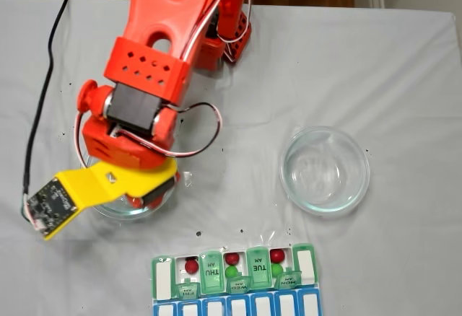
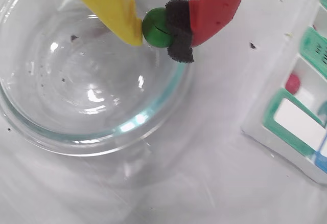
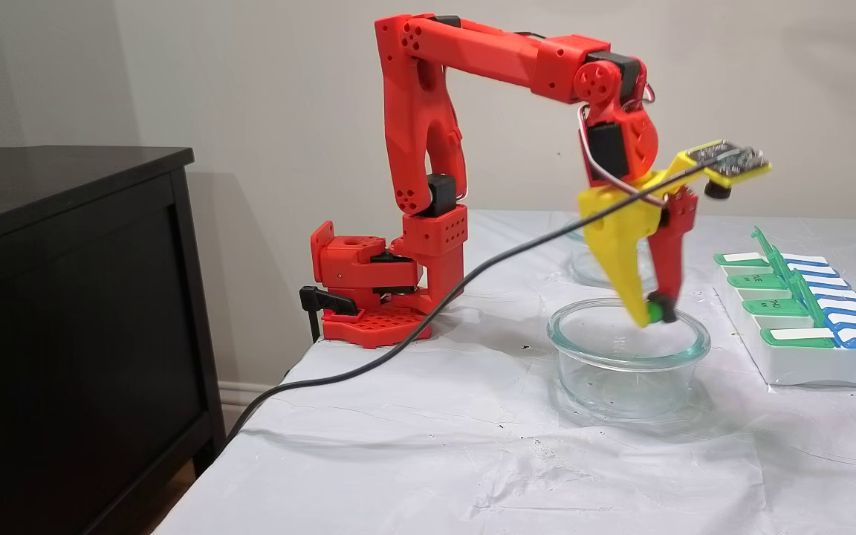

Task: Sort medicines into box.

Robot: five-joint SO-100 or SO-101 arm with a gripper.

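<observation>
Claw, yellow and red fingers, pinches small glossy green ball over near rim of round clear glass dish. Flat weekly pill organiser with green lids lies right of claw and nearer in overhead fixed view; carry goes that way.

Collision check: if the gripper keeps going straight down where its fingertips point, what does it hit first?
Probably the glass dish: the gripper, shut on a green ball, points down near its rim; rim or floor, depth unclear.
</observation>
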